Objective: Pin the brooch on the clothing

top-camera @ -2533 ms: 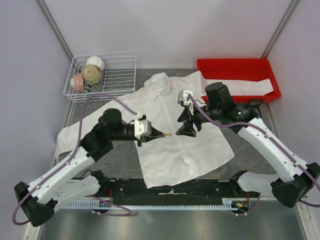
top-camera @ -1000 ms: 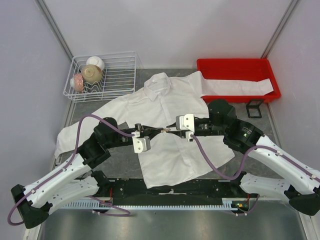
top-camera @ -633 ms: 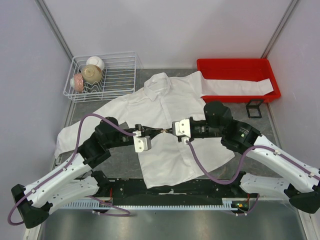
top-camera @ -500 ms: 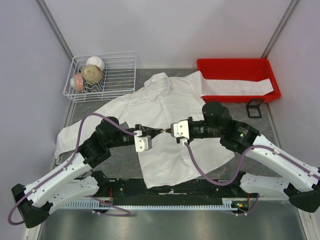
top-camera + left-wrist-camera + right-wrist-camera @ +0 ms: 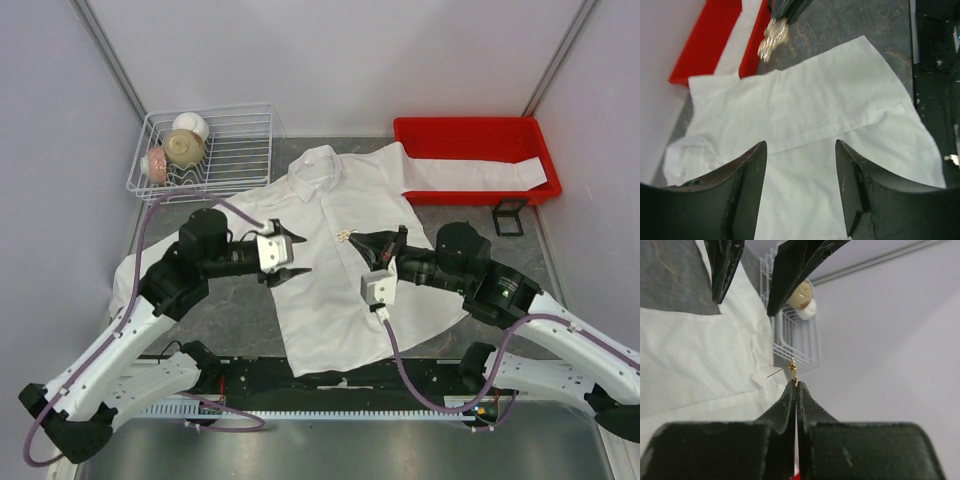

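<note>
The clothing, a white collared shirt (image 5: 330, 290), lies spread flat on the table. My right gripper (image 5: 356, 238) hovers over the shirt's chest, shut on the brooch (image 5: 344, 236), a tiny gold ornament that sticks out beyond its tips. In the right wrist view the brooch (image 5: 793, 371) stands above the closed tips of the right gripper (image 5: 795, 385), with a thin pin pointing left. My left gripper (image 5: 298, 257) is open a short way to the left, with nothing between its fingers. From the left wrist the brooch (image 5: 772, 37) shows ahead of the open left gripper (image 5: 800, 142), above the shirt (image 5: 815, 125).
A white wire rack (image 5: 215, 150) with bowls (image 5: 183, 147) stands at the back left. A red bin (image 5: 470, 130) at the back right holds one shirt sleeve. A small black stand (image 5: 508, 217) sits in front of the bin.
The two grippers met over the shirt with the brooch between them. My left gripper then opened and drew back to the left, while my right gripper shut on the brooch.
</note>
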Robot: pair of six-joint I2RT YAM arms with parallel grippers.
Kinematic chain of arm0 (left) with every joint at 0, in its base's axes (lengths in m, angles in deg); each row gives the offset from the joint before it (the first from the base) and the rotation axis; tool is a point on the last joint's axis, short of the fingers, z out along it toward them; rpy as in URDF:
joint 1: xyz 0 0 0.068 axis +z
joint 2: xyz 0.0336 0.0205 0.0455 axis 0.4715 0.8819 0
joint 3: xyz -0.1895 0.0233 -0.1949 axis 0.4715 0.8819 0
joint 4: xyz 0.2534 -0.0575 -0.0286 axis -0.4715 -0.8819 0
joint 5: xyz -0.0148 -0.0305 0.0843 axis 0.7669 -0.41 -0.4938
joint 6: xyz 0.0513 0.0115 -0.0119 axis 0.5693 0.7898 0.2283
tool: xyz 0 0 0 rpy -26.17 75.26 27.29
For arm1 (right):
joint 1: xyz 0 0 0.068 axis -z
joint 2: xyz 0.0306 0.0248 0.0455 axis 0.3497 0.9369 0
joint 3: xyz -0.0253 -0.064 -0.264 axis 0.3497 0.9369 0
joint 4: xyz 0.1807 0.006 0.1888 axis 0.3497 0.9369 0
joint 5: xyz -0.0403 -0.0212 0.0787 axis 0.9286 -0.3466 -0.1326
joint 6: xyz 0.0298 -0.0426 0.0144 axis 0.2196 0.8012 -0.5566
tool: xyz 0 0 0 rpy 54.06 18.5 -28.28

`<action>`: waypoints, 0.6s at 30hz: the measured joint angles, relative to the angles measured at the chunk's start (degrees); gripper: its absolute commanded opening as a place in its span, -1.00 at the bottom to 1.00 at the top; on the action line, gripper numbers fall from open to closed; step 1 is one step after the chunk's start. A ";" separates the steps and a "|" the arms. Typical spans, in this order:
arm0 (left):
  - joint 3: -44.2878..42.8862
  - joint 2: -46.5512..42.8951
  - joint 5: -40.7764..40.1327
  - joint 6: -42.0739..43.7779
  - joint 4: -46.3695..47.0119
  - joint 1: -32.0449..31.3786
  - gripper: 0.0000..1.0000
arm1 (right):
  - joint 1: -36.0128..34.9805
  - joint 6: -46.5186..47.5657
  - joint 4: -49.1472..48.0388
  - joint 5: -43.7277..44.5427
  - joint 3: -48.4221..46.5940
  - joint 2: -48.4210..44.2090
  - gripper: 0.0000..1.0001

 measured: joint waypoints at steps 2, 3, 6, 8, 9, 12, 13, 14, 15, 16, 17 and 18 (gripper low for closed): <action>-1.73 1.64 4.70 -4.22 -3.13 6.54 0.41 | -0.02 5.09 -2.80 0.61 2.75 -2.82 -1.00; -2.82 2.78 7.67 -7.17 -4.52 9.88 0.43 | -0.02 8.50 -4.63 0.66 4.44 -4.26 -1.00; -6.54 8.17 17.31 -17.16 -6.01 16.65 0.53 | 0.00 17.81 -9.29 -0.20 10.05 -8.41 -1.00; -8.07 11.56 23.47 -24.87 -4.70 17.62 0.50 | 0.00 23.26 -10.93 -1.36 12.76 -10.01 -1.00; -8.22 12.57 25.68 -28.63 -3.61 17.64 0.47 | 0.00 25.33 -11.43 -1.97 13.62 -10.38 -1.00; -7.17 14.43 32.26 -43.80 4.33 17.64 0.34 | -0.02 32.50 -12.39 -4.07 16.37 -11.32 -1.00; -6.32 14.45 33.62 -48.57 7.58 17.62 0.30 | 0.00 34.56 -12.63 -4.85 17.27 -11.58 -1.00; -5.46 14.40 34.62 -52.83 10.27 17.62 0.22 | -0.02 36.37 -12.76 -5.57 18.12 -11.85 -1.00; -4.68 14.40 35.52 -56.57 12.70 17.62 0.19 | -0.02 37.99 -12.94 -6.43 18.93 -12.04 -1.00; -4.02 14.40 35.91 -59.74 14.75 17.62 0.14 | -0.02 39.50 -13.11 -7.17 19.63 -12.17 -1.00; -3.08 14.43 36.57 -63.23 17.22 17.64 0.14 | -0.02 40.87 -13.20 -7.82 20.22 -12.26 -1.00; -2.47 14.45 36.83 -65.48 18.60 17.62 0.13 | -0.02 41.83 -13.42 -8.35 20.63 -12.35 -1.00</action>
